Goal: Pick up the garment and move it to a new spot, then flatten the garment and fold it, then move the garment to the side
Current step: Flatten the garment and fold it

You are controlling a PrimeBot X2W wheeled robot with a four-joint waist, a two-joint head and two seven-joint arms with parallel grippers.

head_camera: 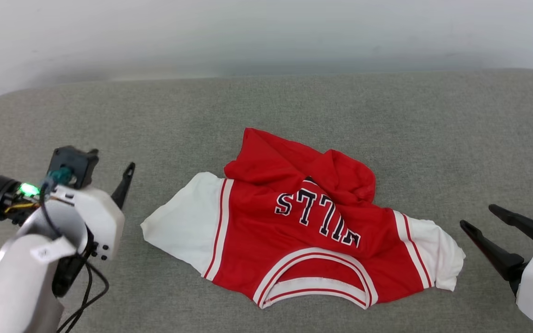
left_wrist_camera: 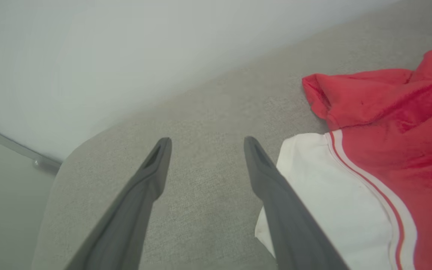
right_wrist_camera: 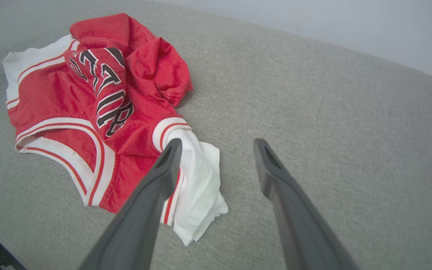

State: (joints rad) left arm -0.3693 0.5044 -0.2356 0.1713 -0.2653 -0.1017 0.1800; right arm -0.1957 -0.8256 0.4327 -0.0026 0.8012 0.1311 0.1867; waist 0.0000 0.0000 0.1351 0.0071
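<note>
My left gripper (left_wrist_camera: pixel 207 140) and right gripper (right_wrist_camera: pixel 218 141) both stand wide open and empty, flanking the garment (head_camera: pixel 257 240), which lies rumpled, collar towards me, on the grey fabric surface (head_camera: pixel 410 120).

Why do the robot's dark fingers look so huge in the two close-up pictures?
Left wrist view: the left gripper sits right by the wide-angle lens, so looms; right wrist view: the right gripper likewise; head view: farther off, both look small.

Before me lies a table top covered in grey woven fabric (head_camera: pixel 410 120), its far corners rounded; behind its far edge, a pale wall (head_camera: pixel 248 32)
</note>
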